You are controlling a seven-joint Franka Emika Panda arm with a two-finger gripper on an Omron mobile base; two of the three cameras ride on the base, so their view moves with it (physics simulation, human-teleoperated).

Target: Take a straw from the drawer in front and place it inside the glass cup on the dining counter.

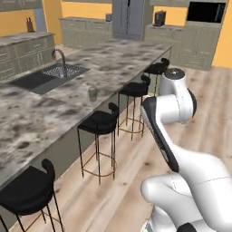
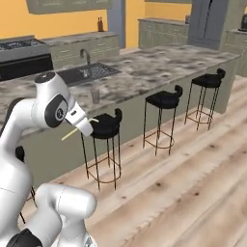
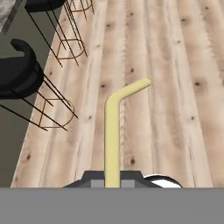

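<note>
The two-finger gripper (image 2: pixel 87 129) clamps a pale yellow bent plastic straw (image 3: pixel 113 131); the small clear glass cup (image 2: pixel 95 95) stands beyond it on the speckled stone dining counter (image 2: pixel 154 67).

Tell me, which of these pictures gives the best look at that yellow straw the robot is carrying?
The hand view: the straw runs up the middle of the picture against the wooden floor, its bent tip plain to see. In the right base view it is just a thin pale line at the gripper. The left base view gives no clear look at it.
</note>
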